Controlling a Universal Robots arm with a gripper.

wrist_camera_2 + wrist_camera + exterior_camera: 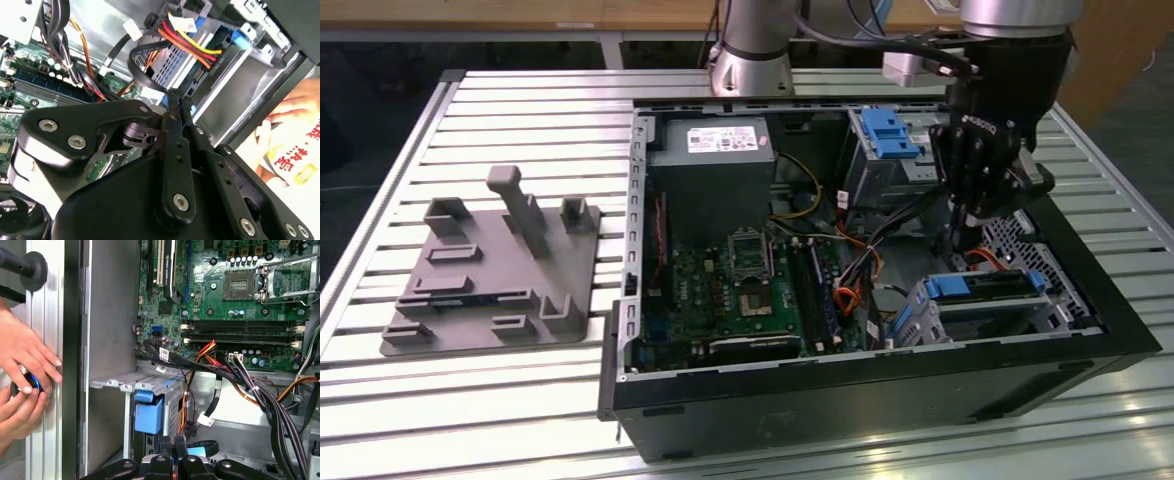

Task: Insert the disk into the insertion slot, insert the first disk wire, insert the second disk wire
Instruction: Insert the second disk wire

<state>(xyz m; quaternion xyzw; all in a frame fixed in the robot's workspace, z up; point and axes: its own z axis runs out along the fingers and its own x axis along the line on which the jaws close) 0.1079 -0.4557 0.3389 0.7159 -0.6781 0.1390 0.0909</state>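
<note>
Tool [178,100]: tips pressed together, pinching the black wire [139,67], probably to steer its plug toward the disk.
Disk [985,287]: already seated in the insertion slot [981,322], inside the computer case, in its near right part in the exterior view.

Power supply label [727,138]: white sticker, print on it, too small to read.
Cable tags [163,354]: white, with dark marks, nothing legible.
White material [295,155]: red characters by the person's hand, cut off at the edge, unreadable.
Motherboard [240,305]: tiny white markings, illegible.
</note>
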